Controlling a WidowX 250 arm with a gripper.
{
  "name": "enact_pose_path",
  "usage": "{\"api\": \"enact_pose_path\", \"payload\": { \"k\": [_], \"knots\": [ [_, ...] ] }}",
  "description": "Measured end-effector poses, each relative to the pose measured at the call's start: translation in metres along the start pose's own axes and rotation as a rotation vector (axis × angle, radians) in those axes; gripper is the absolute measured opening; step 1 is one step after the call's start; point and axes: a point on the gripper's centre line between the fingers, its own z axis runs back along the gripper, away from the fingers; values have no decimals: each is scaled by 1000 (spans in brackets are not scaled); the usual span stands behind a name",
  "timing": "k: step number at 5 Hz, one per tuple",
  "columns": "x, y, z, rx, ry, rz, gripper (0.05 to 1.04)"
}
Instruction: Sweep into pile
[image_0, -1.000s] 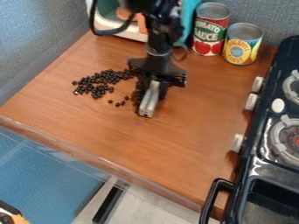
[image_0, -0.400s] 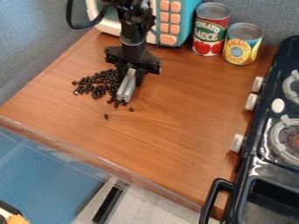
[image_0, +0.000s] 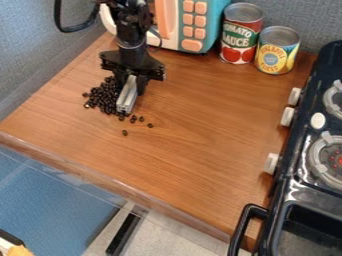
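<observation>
We've got most of the little black beans (image_0: 102, 95) heaped left on the wooden counter (image_0: 194, 140), our gripper (image_0: 131, 89) clamped on a silver bar (image_0: 125, 103) against the heap's right side, some stray beans (image_0: 141, 119) nearby, two cans (image_0: 240, 35), then our stove (image_0: 297, 170)

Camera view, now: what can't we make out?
All camera view:
- Exact count of small black round pieces: too small, overlapping, some possibly behind the black gripper.
- Upper end of grey metallic bar: hidden by gripper.
- Black toy stove's far side: cut off by right edge.
- Orange item, lower left: cut off, unidentifiable.
</observation>
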Motion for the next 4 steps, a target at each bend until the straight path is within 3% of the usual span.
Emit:
{"api": "enact_pose_path", "payload": {
  "k": [4],
  "knots": [
    [-14, 29, 1, -50, 50, 99, 387]
  ]
}}
